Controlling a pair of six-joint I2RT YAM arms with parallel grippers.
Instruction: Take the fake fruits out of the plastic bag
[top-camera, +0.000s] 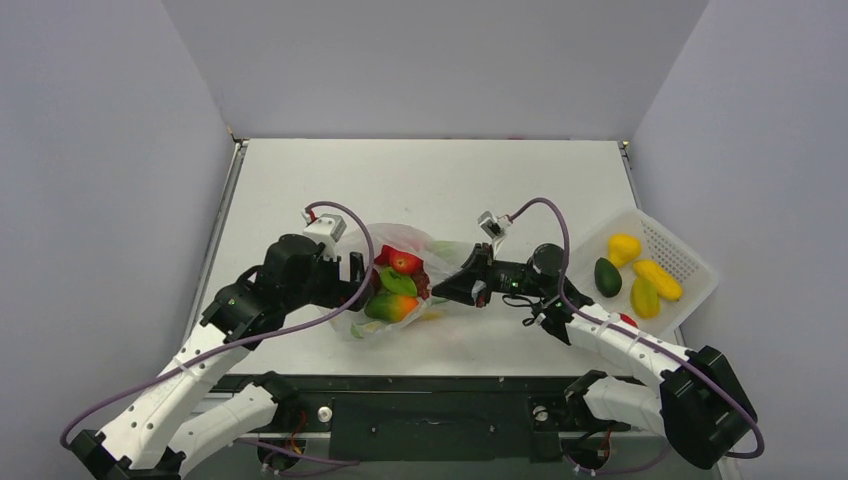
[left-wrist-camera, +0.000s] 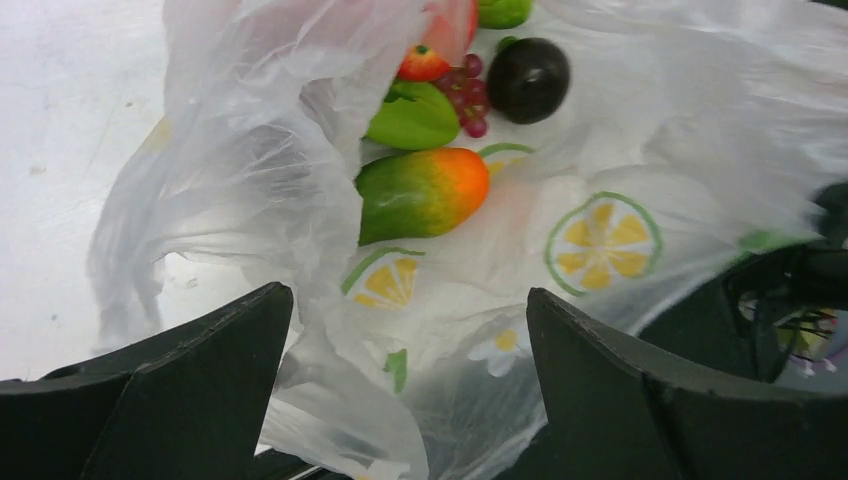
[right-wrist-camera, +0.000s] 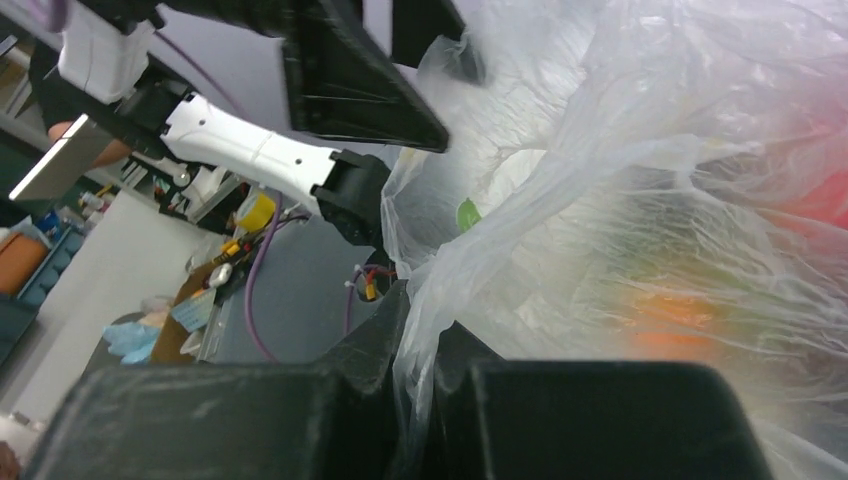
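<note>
plastic bag (left-wrist-camera: 700, 130): clear, yellow-green citrus print | mango (left-wrist-camera: 420, 195): green-to-orange | round fruit (left-wrist-camera: 528, 78): maroon, perhaps black | basket (top-camera: 686, 256): white

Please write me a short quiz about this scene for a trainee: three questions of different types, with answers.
1. True or false: the right tool is shut on the plastic bag.
2. Fill in: the left tool has its jaws ____.
3. Where is the red-green mango? A) in the plastic bag B) in the left tool C) in the right tool
Key: 1 true; 2 open; 3 A.
</note>
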